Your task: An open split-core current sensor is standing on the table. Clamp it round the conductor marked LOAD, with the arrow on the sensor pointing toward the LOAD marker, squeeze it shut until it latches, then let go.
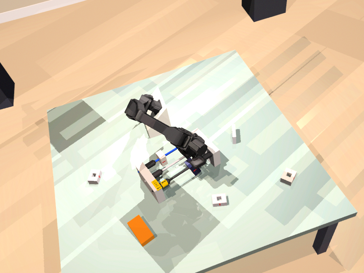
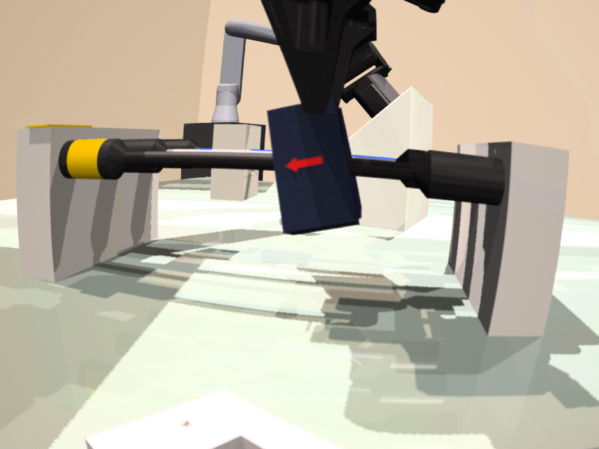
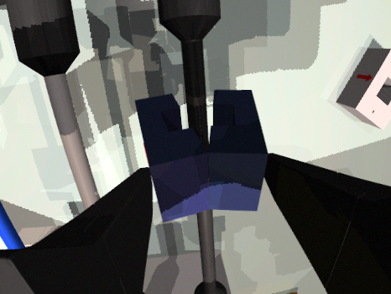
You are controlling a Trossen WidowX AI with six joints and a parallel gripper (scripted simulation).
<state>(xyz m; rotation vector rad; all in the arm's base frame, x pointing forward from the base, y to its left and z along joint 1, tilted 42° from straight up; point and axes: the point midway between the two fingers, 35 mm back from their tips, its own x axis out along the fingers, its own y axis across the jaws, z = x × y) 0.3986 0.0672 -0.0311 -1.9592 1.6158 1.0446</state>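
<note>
The dark blue open current sensor [image 1: 193,167] [image 2: 314,193] [image 3: 180,176] is held in my gripper [image 1: 196,161] [image 2: 317,109] [image 3: 208,170], which is shut on its two halves near the hinge end. The halves spread apart away from the hinge, and the black LOAD conductor [image 1: 177,174] [image 2: 203,159] [image 3: 205,248] runs between them. The sensor is slightly tilted in the exterior view. Its red arrow [image 2: 303,163] points left, toward the yellow band [image 1: 163,183] [image 2: 83,158] at the LOAD end. The yellow LOAD label [image 1: 156,184] lies on the end block. The near half hides the conductor inside the opening.
Two end blocks [image 1: 151,183] [image 2: 527,231] hold the conductors. A white sensor [image 1: 161,157] sits on the blue conductor [image 1: 171,151], beside a white conductor [image 3: 77,160]. Several other white sensors, including one near the front [image 1: 219,199], and an orange block [image 1: 140,230] lie around.
</note>
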